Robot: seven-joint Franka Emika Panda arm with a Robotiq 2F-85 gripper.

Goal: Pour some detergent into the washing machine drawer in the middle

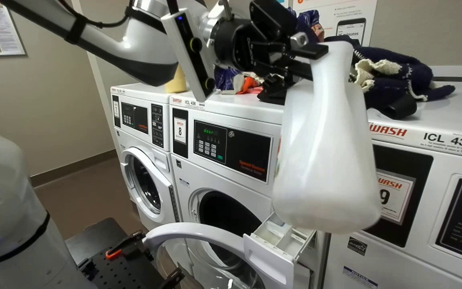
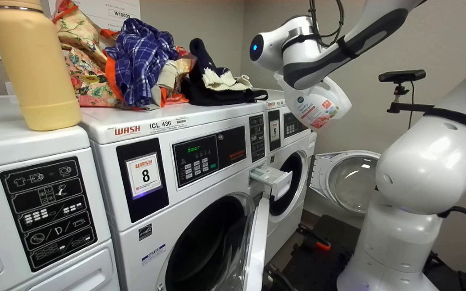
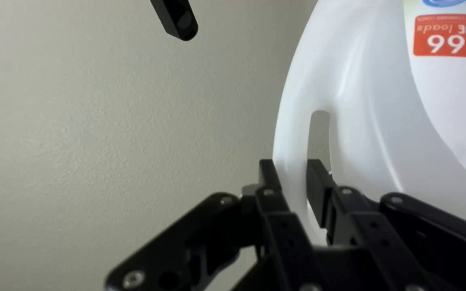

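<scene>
The detergent jug (image 1: 327,160) is white and translucent. It also shows in an exterior view (image 2: 312,109), tilted, label outward and partly behind my arm. My gripper (image 1: 315,62) is shut around the jug's handle, and in the wrist view the fingers (image 3: 291,173) pinch it from both sides. The jug hangs in the air, higher than the washing machine drawer (image 1: 269,257). The drawer is pulled out and its compartments show; it also shows in an exterior view (image 2: 283,186). The washing machine (image 1: 239,184) has a lit panel and also shows in an exterior view (image 2: 192,198). The blue cap is hidden.
The round door (image 1: 199,228) stands open just below the drawer. Clothes (image 2: 144,68) and a yellow bottle (image 2: 34,68) stand on the machine tops. The machine with the "9" sticker (image 1: 393,196) adjoins, with its door (image 2: 350,182) open.
</scene>
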